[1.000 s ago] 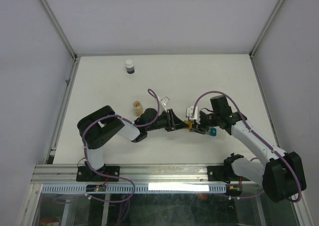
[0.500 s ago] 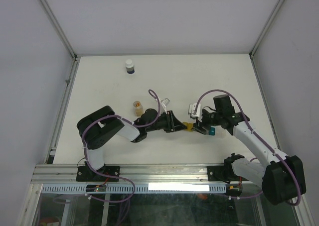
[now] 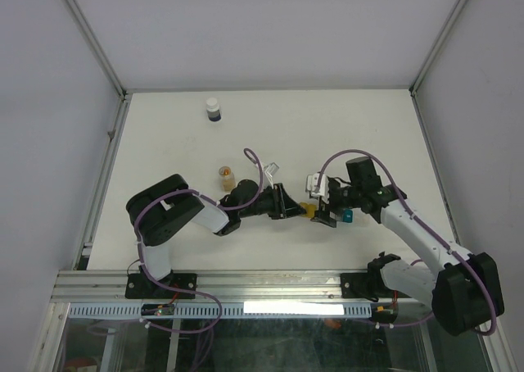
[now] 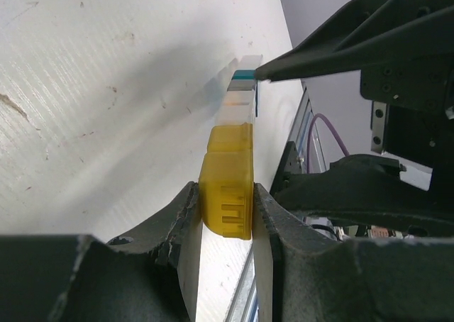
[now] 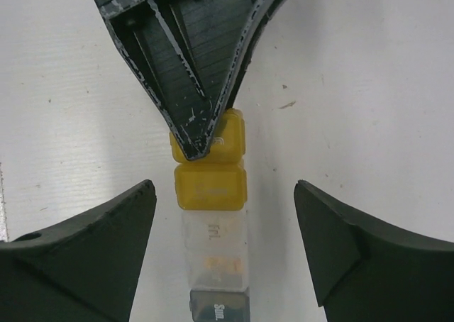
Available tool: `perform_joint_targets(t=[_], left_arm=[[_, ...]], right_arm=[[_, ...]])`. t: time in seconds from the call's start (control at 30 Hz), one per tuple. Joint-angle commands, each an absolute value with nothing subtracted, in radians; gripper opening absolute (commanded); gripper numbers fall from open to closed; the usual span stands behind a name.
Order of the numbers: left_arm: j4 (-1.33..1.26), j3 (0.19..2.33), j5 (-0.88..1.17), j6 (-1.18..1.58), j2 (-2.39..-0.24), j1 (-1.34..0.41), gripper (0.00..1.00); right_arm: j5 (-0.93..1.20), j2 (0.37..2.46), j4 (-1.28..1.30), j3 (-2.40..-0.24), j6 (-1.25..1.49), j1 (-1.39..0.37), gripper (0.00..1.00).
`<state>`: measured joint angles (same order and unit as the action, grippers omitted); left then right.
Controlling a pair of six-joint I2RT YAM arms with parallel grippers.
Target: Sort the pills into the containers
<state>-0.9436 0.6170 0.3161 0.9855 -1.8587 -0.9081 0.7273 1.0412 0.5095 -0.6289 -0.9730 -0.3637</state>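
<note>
While my left gripper (image 4: pixel 225 198) clamped the yellow container (image 4: pixel 227 169), my right gripper (image 5: pixel 223 205) straddled the container row (image 5: pixel 213 247) wide open, likely needing to close next.

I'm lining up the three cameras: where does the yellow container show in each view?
Top external: yellow container, mid-table, where the two arms' tips meet.
Left wrist: lower centre, clamped between the left fingers.
Right wrist: centre, at the far end of the row.
Shared landmark: the left fingers gripping it, seen in all three.
</note>
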Motion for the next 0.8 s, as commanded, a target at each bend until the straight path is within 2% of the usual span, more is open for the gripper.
perform_joint_targets(t=[0.0,0.17,0.27,0.43,0.6,0.77], left_arm=[[-1.038,0.611,0.348,1.017,-1.836,-0.900,0.00],[-1.071,0.604,0.364,1.038,-1.836,-0.899,0.00],[-1.074,0.601,0.370,1.041,-1.839,-0.896,0.00],[-1.082,0.597,0.373,1.043,-1.849,-0.890,0.00],[-1.066,0.601,0.371,1.035,-1.858,-0.889,0.00],[-1.056,0.603,0.372,1.029,-1.859,-0.887,0.00]], right_arm=[[0.657,1.070,0.415,-0.614,-0.981,-0.430,0.82],[0.572,1.088,0.365,-0.589,-0.985,-0.475,0.82],[0.547,1.080,0.351,-0.588,-0.982,-0.485,0.78],[0.552,1.027,0.344,-0.603,-0.950,-0.470,0.64],[0.639,0.994,0.382,-0.625,-0.932,-0.430,0.42],[0.697,0.992,0.419,-0.638,-0.933,-0.411,0.34]])
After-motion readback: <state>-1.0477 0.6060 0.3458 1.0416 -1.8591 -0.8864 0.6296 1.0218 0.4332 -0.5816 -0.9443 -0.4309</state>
